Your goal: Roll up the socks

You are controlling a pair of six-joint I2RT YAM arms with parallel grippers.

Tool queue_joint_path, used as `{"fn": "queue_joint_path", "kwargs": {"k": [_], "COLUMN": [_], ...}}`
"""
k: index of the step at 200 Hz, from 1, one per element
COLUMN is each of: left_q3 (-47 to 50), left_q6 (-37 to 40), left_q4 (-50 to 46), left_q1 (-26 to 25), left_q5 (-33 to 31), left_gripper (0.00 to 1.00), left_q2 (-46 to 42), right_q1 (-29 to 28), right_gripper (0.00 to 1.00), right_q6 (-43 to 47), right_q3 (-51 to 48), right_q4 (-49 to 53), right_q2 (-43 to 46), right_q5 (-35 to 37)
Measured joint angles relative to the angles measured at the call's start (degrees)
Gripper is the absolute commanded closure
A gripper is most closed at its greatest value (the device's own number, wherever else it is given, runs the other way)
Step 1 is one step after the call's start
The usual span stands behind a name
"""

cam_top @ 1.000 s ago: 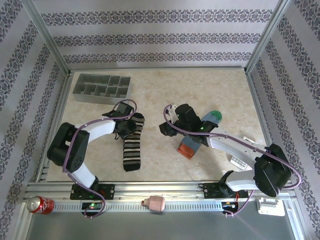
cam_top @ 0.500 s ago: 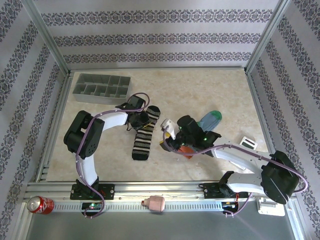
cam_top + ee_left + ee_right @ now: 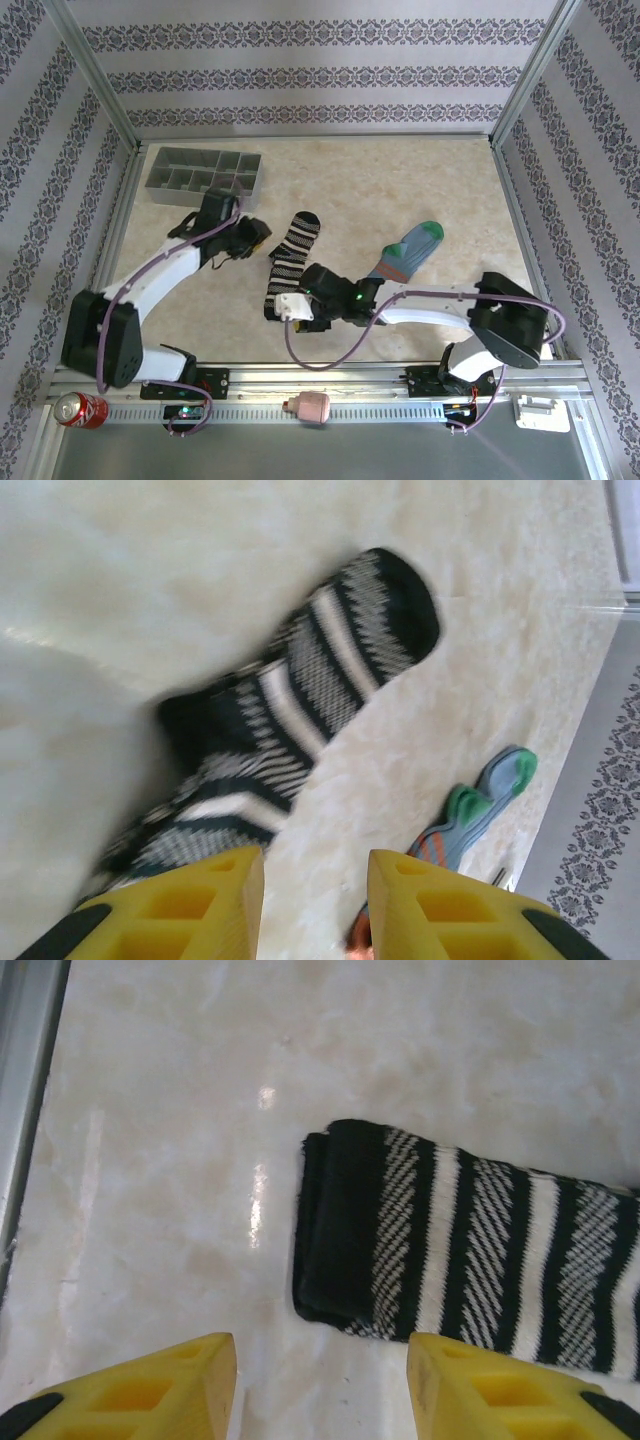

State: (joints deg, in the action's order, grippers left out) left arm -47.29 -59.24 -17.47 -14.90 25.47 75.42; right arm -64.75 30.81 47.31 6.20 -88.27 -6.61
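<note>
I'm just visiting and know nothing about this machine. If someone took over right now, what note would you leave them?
Left tool: open and empty, close to the black striped sock.
Right tool: open and empty, just short of that sock's cuff end.
Blue-grey sock: lying flat to the right, apart from the black one.
Done: nothing; neither sock is rolled.
Left: roll both.

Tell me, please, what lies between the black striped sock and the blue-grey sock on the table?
Nothing but bare tabletop. In the left wrist view, the pale marbled surface runs unbroken from the black striped sock to the blue-grey sock.
</note>
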Motion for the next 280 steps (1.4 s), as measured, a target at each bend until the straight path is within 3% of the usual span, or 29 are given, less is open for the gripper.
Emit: {"fn": "queue_joint_path", "kwargs": {"k": [31,63,107,177,191,232,280], "left_q3": [10.3,14.8,16.5,16.5,16.5,16.5,16.5], "left_q6": [-1.7,-3.6,-4.9,-4.9,-4.9,-4.9,-5.4], "left_q4": [-2.4,-3.2,-3.2,-3.8,-4.2,-5.1,-5.3], "left_q1": [4.6,5.9,6.2,7.5,7.5,8.4,8.7], "left_q5": [3.4,5.1,6.1,6.5,6.5,6.4,6.4], "left_gripper": [0.68,0.68,0.68,0.69,0.69,0.69,0.7], "left_q2": [-10.6,-17.0,-19.0,-19.7,-19.8,-21.1,-21.7], "right_q1": [-1.9,-2.3,-2.7,-3.7,-3.7,-2.8,3.7], "right_gripper": [0.51,0.57,0.7,1.0,1.0,1.0,1.0], "right_q6": [3.3,5.7,7.4,5.6,4.9,1.5,-6.0], "right_q3": [1.9,3.1,4.8,5.6,5.6,6.3,6.4], "right_q4": [-1.2,-2.7,-3.9,-5.8,-5.8,-4.8,-2.1], "right_q2": [-5.6,-9.0,-12.3,-15.2,-15.2,-15.0,-12.7], "right_q5": [3.5,7.3,11.5,13.5,13.6,11.8,0.5]}}
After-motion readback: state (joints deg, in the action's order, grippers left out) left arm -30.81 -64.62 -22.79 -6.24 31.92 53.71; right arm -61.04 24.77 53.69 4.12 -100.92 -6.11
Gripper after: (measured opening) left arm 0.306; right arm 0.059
